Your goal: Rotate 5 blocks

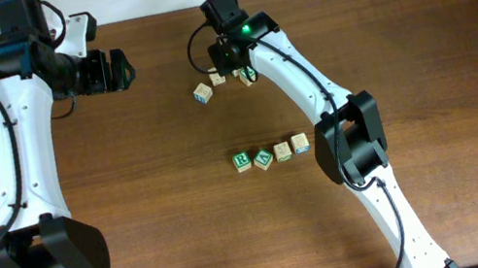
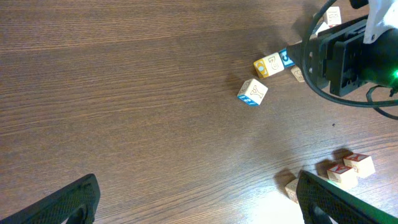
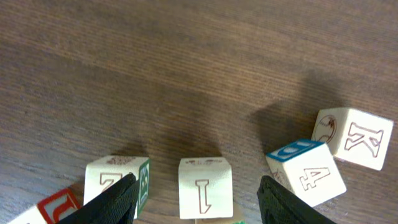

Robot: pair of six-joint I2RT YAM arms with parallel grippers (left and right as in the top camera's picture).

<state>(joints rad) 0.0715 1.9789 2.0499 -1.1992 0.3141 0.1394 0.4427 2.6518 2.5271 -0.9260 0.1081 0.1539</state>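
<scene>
Right claw (image 3: pixel 198 183) part-open astride the I block (image 3: pixel 206 186) (ungripped); left claw (image 2: pixel 198 200) wide, empty; finished rotations unclear.

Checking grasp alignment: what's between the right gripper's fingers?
One letter block marked I, clear of both fingers; the right wrist view shows it.

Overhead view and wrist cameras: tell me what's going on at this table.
Two robot arms are working on wooden alphabet blocks. The right gripper is down at the far cluster, open, its fingers straddling the block printed I with a gap each side, not gripping it. The blue-topped block and the K block lie just beside. The left gripper hangs wide open over bare table, holding nothing. A row of blocks, starting with a green R, sits mid-table.
</scene>
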